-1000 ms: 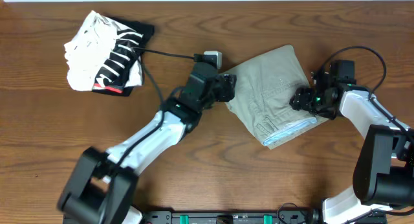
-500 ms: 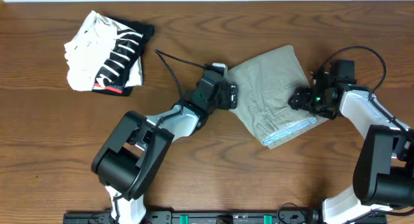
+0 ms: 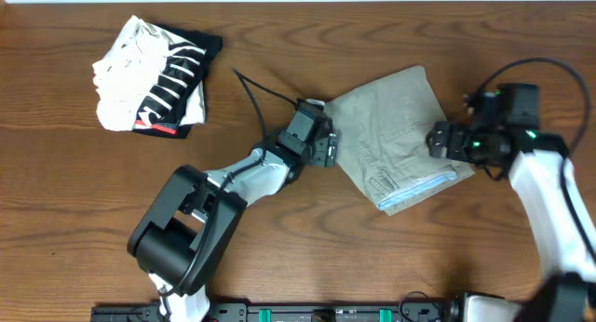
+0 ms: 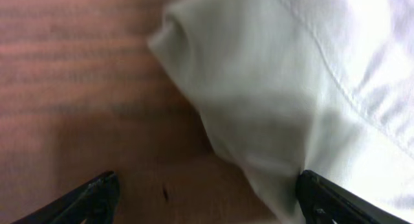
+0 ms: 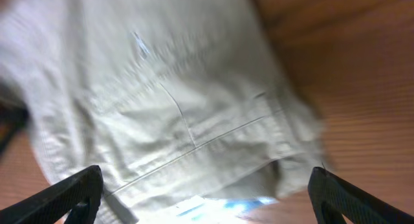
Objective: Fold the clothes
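Observation:
The khaki shorts [image 3: 396, 127] lie folded in a rough square right of the table's middle, with the pale blue waistband [image 3: 424, 189] showing at the lower right edge. My left gripper [image 3: 328, 145] is open at the shorts' left edge; in the left wrist view the cloth [image 4: 291, 88] lies between and ahead of its open fingers [image 4: 207, 198]. My right gripper [image 3: 445, 140] is open just above the shorts' right edge. The right wrist view shows the seamed cloth [image 5: 168, 107] and the blue band [image 5: 220, 208] between its spread fingers [image 5: 207, 198].
A folded black-and-white striped garment with a red mark [image 3: 154, 75] lies at the far left back. Bare brown wood table [image 3: 307, 248] surrounds the shorts. A black cable [image 3: 265, 94] runs along the left arm to the wrist.
My left arm has drawn back and settled low at the shorts' left edge. My right gripper has moved a little right and up off the shorts.

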Controlling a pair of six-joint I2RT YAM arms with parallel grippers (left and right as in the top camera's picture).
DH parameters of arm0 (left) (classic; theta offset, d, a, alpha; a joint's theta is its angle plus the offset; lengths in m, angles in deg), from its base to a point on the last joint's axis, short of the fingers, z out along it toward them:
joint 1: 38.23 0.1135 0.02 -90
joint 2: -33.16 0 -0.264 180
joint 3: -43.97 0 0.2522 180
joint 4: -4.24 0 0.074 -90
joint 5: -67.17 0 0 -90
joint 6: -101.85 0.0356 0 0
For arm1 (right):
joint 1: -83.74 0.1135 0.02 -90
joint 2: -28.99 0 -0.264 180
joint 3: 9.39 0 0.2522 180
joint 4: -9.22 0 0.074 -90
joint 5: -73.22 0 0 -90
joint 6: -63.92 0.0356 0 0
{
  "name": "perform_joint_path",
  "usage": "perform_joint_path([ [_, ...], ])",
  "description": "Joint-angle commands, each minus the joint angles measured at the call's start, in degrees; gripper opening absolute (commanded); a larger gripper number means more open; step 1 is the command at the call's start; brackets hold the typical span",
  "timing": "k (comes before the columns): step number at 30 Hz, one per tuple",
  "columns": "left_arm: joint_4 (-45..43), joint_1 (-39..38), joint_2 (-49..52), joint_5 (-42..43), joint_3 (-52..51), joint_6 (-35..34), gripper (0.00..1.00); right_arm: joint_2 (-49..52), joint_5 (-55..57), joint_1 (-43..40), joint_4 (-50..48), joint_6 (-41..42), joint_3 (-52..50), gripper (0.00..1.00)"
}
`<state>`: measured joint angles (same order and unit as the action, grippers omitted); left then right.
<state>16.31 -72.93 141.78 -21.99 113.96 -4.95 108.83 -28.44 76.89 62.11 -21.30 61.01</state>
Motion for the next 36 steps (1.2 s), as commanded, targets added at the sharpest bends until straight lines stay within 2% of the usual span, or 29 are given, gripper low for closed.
perform_joint_path([
  [1, 5.6, -2.1, 0.7, 1.0, -2.2, -0.6, 0.89, -5.0, 7.6, -0.4, 0.1, 3.3, -2.6, 0.99],
  [4, 7.6, -3.8, -3.1, 1.0, -2.2, -0.6, 0.89, -7.2, 12.6, -0.4, 0.1, 6.6, -3.8, 0.99],
  [6, 8.1, -4.9, -6.1, 1.0, -2.2, -0.6, 0.8, -7.6, 13.9, -0.4, 0.1, 7.3, -4.0, 0.99],
  [8, 8.4, -5.6, -9.2, 1.0, -2.2, -0.6, 0.62, -7.5, 13.8, -0.4, 0.1, 7.3, -4.0, 0.99],
  [10, 8.5, -5.9, -12.3, 1.0, -2.2, -0.6, 0.33, -7.5, 13.8, -0.4, 0.1, 7.3, -4.0, 0.99],
  [12, 8.4, -5.9, -15.0, 1.0, -2.2, -0.6, 0.19, -7.5, 13.8, -0.4, 0.1, 7.3, -4.0, 0.99],
  [13, 8.3, -5.9, -16.4, 1.0, -2.2, -0.6, 0.08, -7.5, 13.8, -0.4, 0.1, 7.3, -4.0, 0.99],
  [14, 8.2, -5.9, -17.5, 1.0, -2.2, -0.6, 0.06, -7.5, 13.8, -0.4, 0.1, 7.3, -4.0, 0.99],
  [19, 7.3, -5.7, -20.7, 1.1, -2.2, -0.7, 0.06, -7.5, 13.8, -0.4, 0.4, 7.2, -4.1, 0.99],
  [22, 6.7, -5.8, -22.0, 3.9, -2.2, -3.5, 0.06, -7.5, 13.8, -0.4, 0.4, 7.2, -4.1, 0.99],
  [26, 3.4, -5.9, -22.0, 4.3, -1.7, 0.6, 0.06, -7.5, 13.8, -0.4, 0.3, 7.2, -4.1, 0.99],
  [31, 11.5, -4.2, -21.0, 4.3, 4.6, 2.2, 0.06, -7.5, 13.8, -0.4, 0.2, 7.2, -4.1, 0.99],
  [36, 20.5, -3.7, -16.5, 4.3, 16.6, 7.0, 0.06, -7.5, 13.8, -0.4, 0.1, 7.2, -4.1, 0.99],
])
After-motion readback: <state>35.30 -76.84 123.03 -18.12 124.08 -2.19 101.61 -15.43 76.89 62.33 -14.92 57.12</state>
